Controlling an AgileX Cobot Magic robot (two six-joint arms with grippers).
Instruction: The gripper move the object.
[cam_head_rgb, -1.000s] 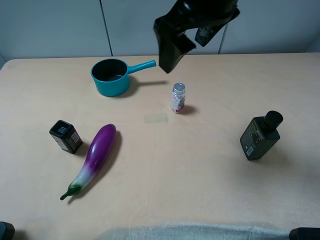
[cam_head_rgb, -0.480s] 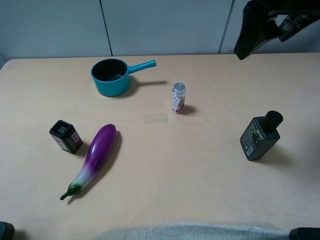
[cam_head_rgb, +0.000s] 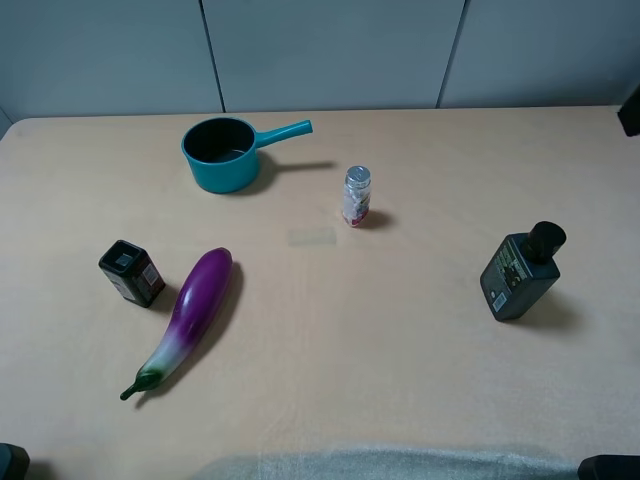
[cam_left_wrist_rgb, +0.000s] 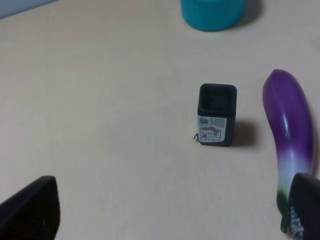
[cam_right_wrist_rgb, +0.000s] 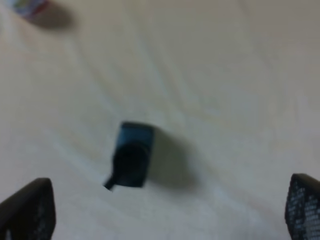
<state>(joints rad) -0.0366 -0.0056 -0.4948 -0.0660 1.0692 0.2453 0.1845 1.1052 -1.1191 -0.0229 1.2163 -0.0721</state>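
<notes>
The small black boxy bottle (cam_head_rgb: 131, 272) with a white-and-red label stands at the table's left, beside the eggplant. In the left wrist view the bottle (cam_left_wrist_rgb: 217, 114) stands upright ahead of my left gripper (cam_left_wrist_rgb: 167, 215), whose jaws are wide apart and empty, well short of the bottle. My right gripper (cam_right_wrist_rgb: 165, 210) is open and empty too. Its view is blurred and looks down on the larger dark-green bottle (cam_right_wrist_rgb: 132, 155). In the high view only a dark sliver of the right arm (cam_head_rgb: 632, 108) shows at the right edge.
A purple eggplant (cam_head_rgb: 190, 312) lies right of the black bottle. A teal pot (cam_head_rgb: 222, 153) stands at the back. A clear shaker with a silver lid (cam_head_rgb: 356, 195) stands mid-table. The dark-green bottle (cam_head_rgb: 520, 272) stands at the right.
The right arm swung from above the pot and shaker to the right and almost out of the high view. The objects on the table have not moved.
</notes>
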